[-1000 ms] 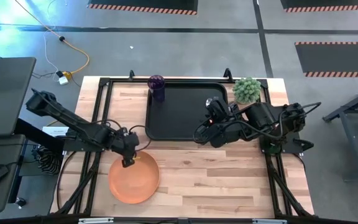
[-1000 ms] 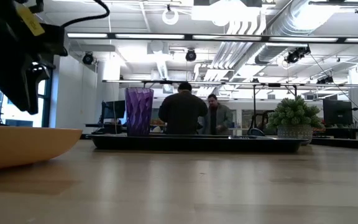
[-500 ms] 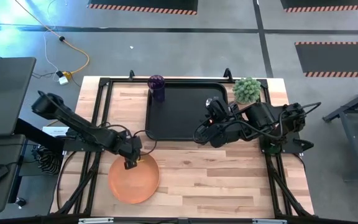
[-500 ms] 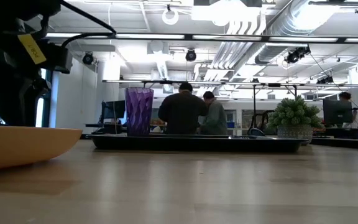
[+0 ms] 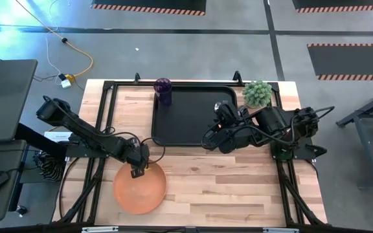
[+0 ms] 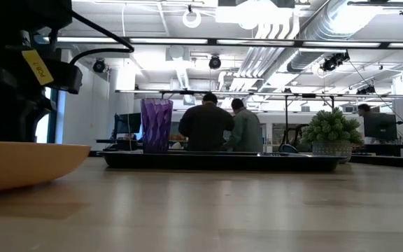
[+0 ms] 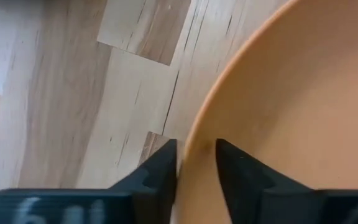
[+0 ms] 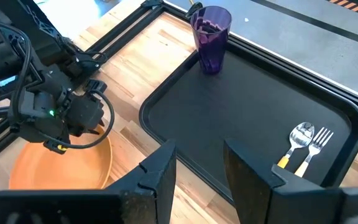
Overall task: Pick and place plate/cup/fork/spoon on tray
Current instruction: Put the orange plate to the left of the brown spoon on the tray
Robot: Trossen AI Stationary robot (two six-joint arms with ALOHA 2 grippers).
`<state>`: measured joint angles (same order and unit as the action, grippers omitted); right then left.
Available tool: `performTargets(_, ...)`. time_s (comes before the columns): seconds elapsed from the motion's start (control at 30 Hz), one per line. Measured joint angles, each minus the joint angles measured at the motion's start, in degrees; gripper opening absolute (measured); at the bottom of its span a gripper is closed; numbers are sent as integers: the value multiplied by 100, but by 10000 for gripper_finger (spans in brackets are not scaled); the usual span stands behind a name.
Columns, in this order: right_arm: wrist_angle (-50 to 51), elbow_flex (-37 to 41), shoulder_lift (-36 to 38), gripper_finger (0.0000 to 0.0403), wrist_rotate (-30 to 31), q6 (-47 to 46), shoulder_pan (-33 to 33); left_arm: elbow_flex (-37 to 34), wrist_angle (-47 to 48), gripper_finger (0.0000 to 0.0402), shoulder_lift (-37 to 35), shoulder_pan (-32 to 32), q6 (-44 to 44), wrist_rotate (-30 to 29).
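Left wrist view showed the plate (image 7: 278, 112) very close: its rim passed between the two fingers (image 7: 160, 174) of the left gripper (image 7: 196, 163), one finger outside on the wood and one inside over the plate. The jaws stood narrow around the rim; I could not tell whether they already pressed on it.

In the high view, the plate (image 5: 139, 187) lay on the table (image 5: 238, 188) near its front edge, on the left side, well apart from the tray (image 5: 193, 116). The left gripper (image 5: 136, 169) was at the plate's far rim, the side toward the tray.

The tray sat at the back middle of the table. The cup (image 8: 211, 38) stood in the tray's back left corner. The spoon (image 8: 296, 142) and the fork (image 8: 313, 149) lay side by side near the tray's right end. So, in my judgement, three of the four things were already in place and only the plate was left.

The step in hand seemed to be the grasp of the plate. The next move would call for a firm pinch on the thin rim, then a lift and a carry to the free middle of the tray, without hitting the cup.

The right gripper (image 8: 199, 165) waited over the tray's front right corner, with its jaws spread and nothing between them. A plant (image 5: 258, 93) stood just beside the tray's back right corner.
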<state>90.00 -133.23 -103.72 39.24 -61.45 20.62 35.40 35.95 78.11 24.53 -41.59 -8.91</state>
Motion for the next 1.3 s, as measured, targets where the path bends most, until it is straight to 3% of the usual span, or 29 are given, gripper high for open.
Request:
performTargets(0.17, -2, 0, 0, 124, 0, -9, 0, 15, -61, 21, -7, 2, -283, 45)
performTargets(0.23, -2, 0, 0, 124, 0, -15, 0, 29, -129, 10, -11, 0, -447, 47)
performTargets(0.8, 1, 0, 0, 124, -1, 2, 0, 138, -706, 2, -359, -226, -2222, 288)
performTargets(1.0, 0, 0, -2, 124, 0, 2, 0, 468, -740, 1, -424, -715, -2523, -44)
performTargets(1.3, 0, 0, -2, 124, 0, 185, 0, 713, -1193, 1, -424, -1880, -2273, -313)
